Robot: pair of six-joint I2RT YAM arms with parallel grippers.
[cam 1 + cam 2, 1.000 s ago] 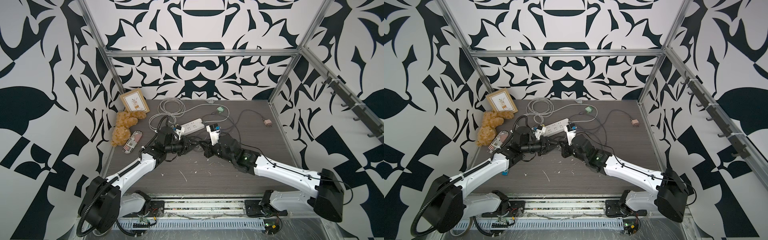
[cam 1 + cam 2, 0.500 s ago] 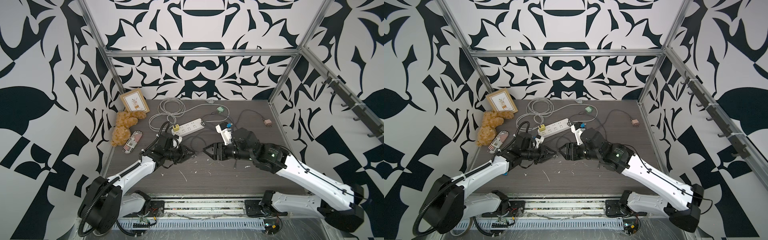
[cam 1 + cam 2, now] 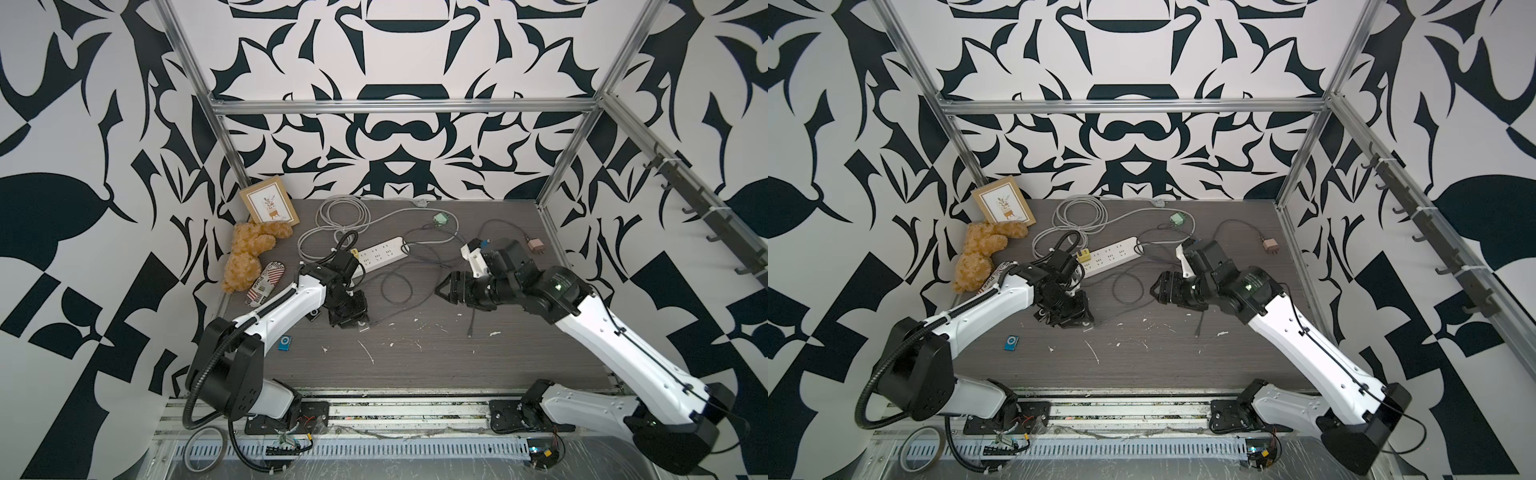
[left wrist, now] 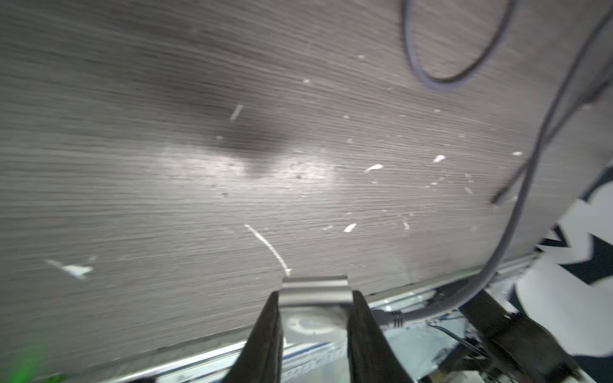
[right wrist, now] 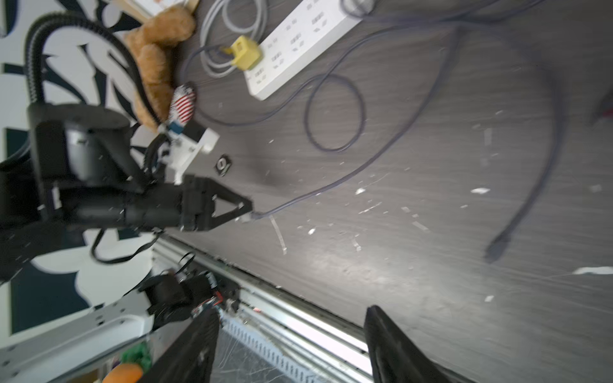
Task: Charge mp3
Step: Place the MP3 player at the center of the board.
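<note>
Since a second ago both arms have drawn apart over the grey wood-grain counter (image 3: 436, 365): the right pincer (image 5: 291, 310) has pulled back to its own side, jaws spread wide and empty, while the left pincer (image 4: 314, 291) has dropped low near the counter's middle. A long white plastic power strip (image 3: 382, 253) lies behind them, and a thin grey rubbery cable (image 4: 505, 245) loops in front of it. The small blue, nearly square mp3 player (image 3: 285, 343) lies flat beside the left forearm, frontward of the left pincer, so the left arm is far nearer. That pincer is clamped on another small mp3 player, a silver one with the cable plugged into it. The cable's small dark free plug (image 3: 470, 331) lies loose on the right pincer's side, its length pointing toward the front edge
</note>
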